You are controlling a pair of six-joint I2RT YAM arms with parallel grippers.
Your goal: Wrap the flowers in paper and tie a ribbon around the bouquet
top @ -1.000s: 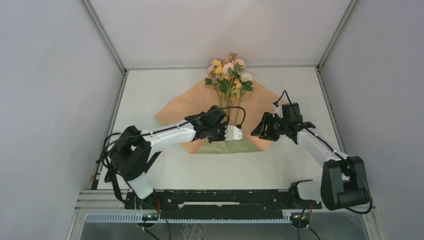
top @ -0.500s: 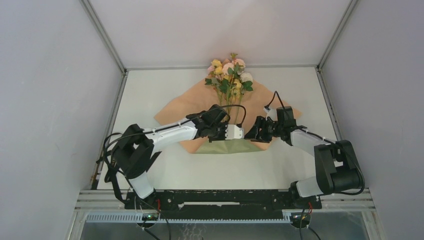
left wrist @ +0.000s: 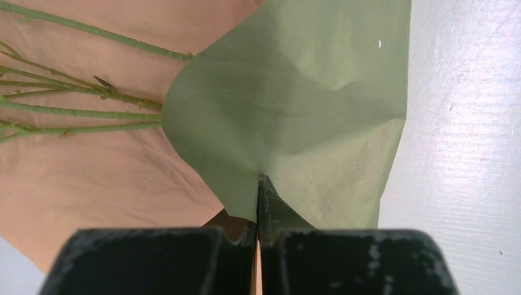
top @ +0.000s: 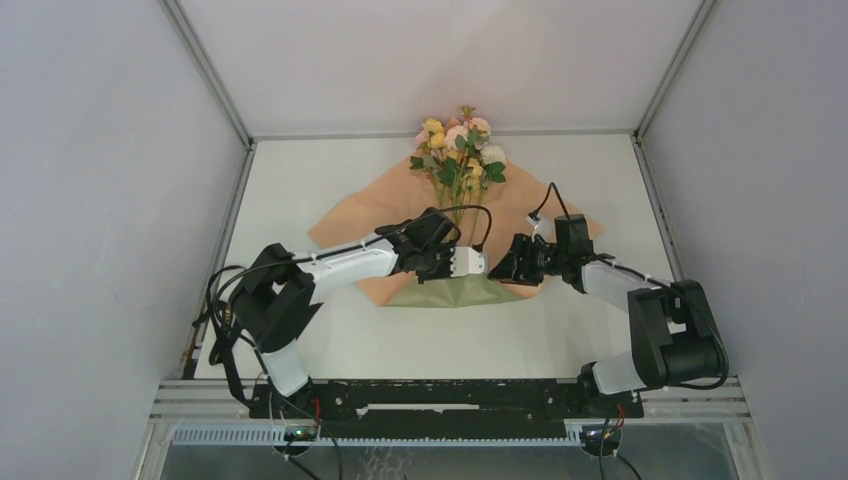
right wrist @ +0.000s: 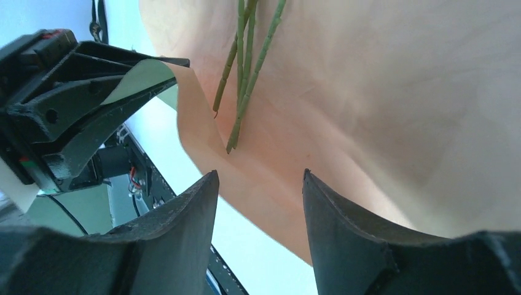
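1. Nearest me: my left fingers are closed tight on the near corner of the paper. The corner is folded up, so its olive-green face shows over the peach face.
2. Just to the right: my right fingers stand open with nothing between them. They hover low over the peach sheet, close beside the left pair.
3. My judgement of the step is folding the bottom flap over the stem ends, before the sides are wrapped. To do it well:
   - hold the left pinch firm and draw the flap flat towards the stems, without dragging the sheet across the surface;
   - bring the right fingers down onto paper only, clear of the stem tips;
   - thin sheet, so go slowly, since it will probably crease or tear at the pinch.
4. Farther off: the flowers lie along the paper's middle, with the blooms past its far corner.
5. Ribbon: not seen in any view.
6. Writing, brands, labels: none legible anywhere.
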